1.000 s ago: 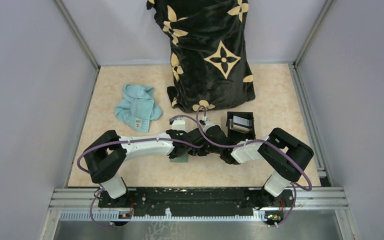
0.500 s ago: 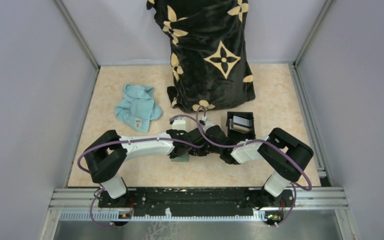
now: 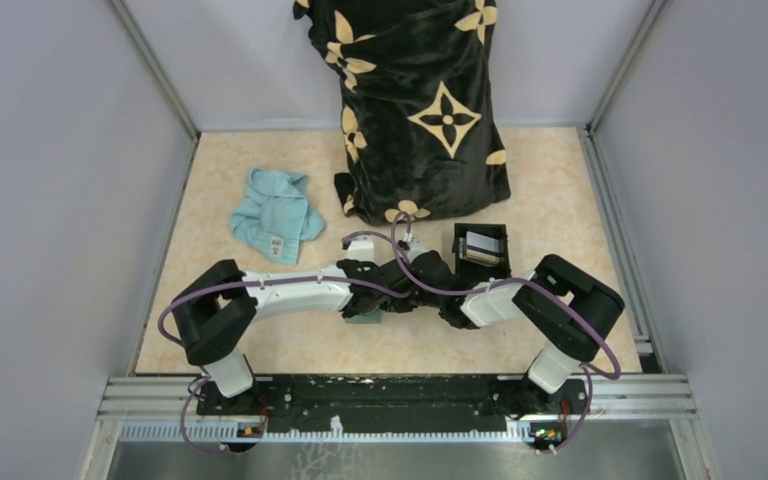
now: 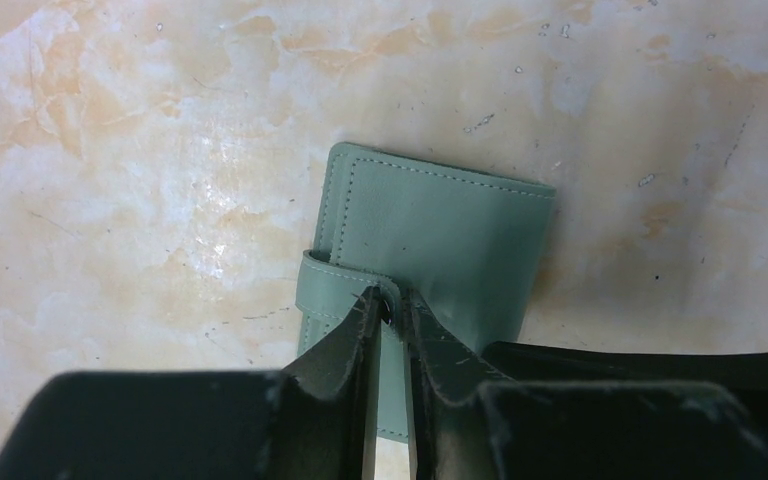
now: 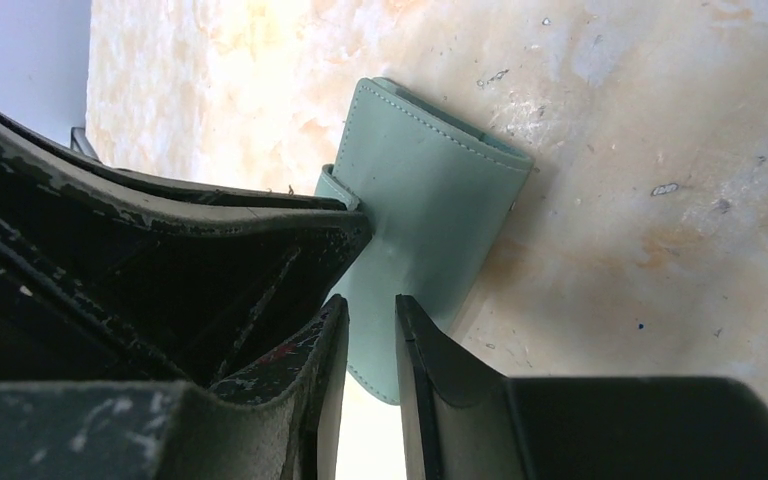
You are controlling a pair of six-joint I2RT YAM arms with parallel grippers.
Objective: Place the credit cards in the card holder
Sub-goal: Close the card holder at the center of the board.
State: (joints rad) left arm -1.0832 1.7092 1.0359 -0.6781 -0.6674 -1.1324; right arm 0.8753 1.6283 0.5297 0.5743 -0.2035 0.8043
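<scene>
The sage-green card holder (image 4: 440,225) lies closed on the marbled table, and the top view shows only its edge (image 3: 363,319) below the two wrists. My left gripper (image 4: 392,298) is shut on the holder's strap tab (image 4: 335,285). My right gripper (image 5: 370,312) hovers over the holder's (image 5: 430,190) near end. Its jaws are open by a narrow gap, through which the holder's corner and the table show. The credit cards (image 3: 481,244) stand in the black box (image 3: 503,232) to the right, showing a pale and a dark face.
A light blue cloth (image 3: 276,215) lies at the left rear. A tall dark blanket with tan flower shapes (image 3: 415,110) stands at the back middle, just behind the box. Grey walls close in the table on three sides.
Both arms have shifted only slightly over the card holder. The box, cards and cloth have not moved.
</scene>
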